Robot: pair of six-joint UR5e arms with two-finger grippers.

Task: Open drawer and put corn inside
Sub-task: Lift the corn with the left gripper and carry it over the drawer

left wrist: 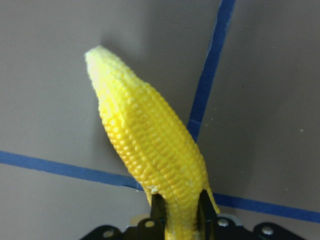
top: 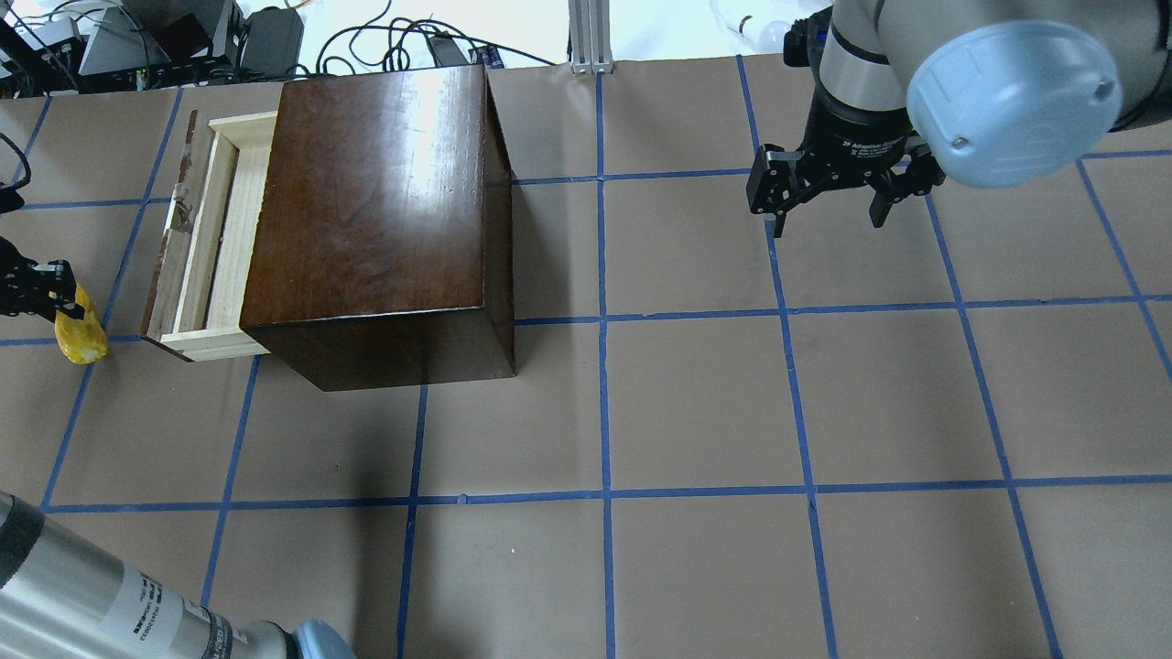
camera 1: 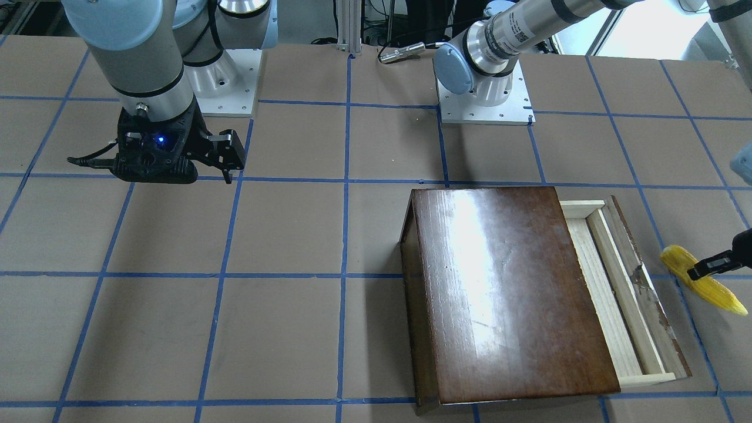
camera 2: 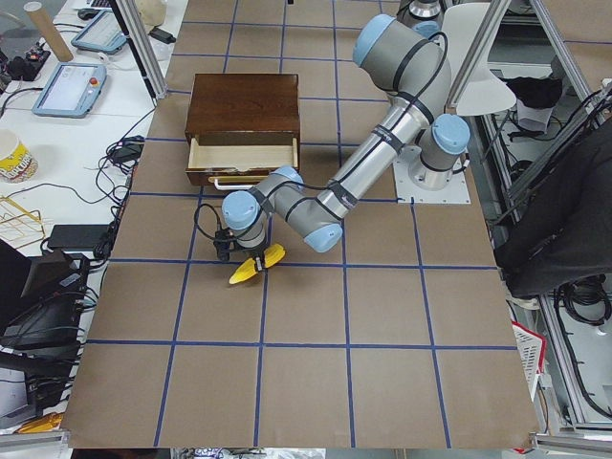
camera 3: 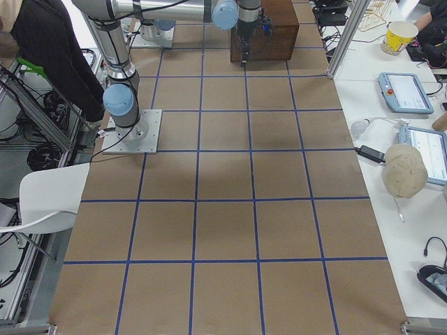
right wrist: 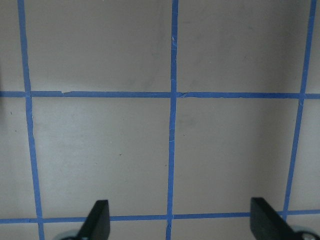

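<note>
The yellow corn (left wrist: pixel 150 145) is pinched at its thick end by my left gripper (left wrist: pixel 180 215), which is shut on it. It hangs low over the table, just off the drawer's front, well inside the table's edges. The drawer (top: pixel 215 229) stands pulled out of the dark-brown cabinet (top: pixel 375 201), and its pale wood tray (camera 1: pixel 611 294) shows nothing inside. My right gripper (top: pixel 829 209) hovers open over bare table far from the cabinet, with nothing between its fingertips (right wrist: pixel 97 220).
Brown table paper is marked with a blue tape grid (top: pixel 604 320). The two arm bases (camera 1: pixel 484 100) (camera 1: pixel 226 88) are bolted at the robot's side. Side benches carry tablets (camera 3: pixel 405 91), a cup (camera 2: pixel 11 158) and cables.
</note>
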